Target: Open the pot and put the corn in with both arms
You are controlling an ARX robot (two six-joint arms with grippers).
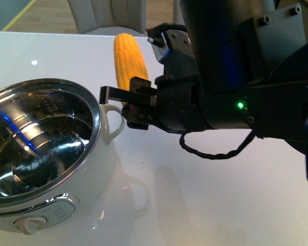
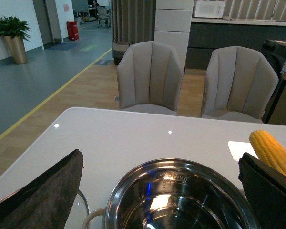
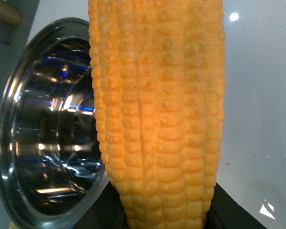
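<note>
Glossy white table (image 1: 220, 205), open pot on the left, corn to its right.
The round white pot (image 1: 98, 123) bares a shiny steel bowl. The left gripper (image 2: 159, 157) is spread wide above it. The black right gripper (image 1: 133, 102) clenches the knobbly, tapered yellow corn (image 1: 129, 56) beside the pot's loop handle (image 1: 114, 123).

A glossy white table (image 1: 210, 205) carries the open pot (image 1: 100, 169) at its near left and a small white card (image 2: 237, 149) farther back, while the corn (image 1: 129, 59) beyond the pot's handle is held clear of the tabletop.
</note>
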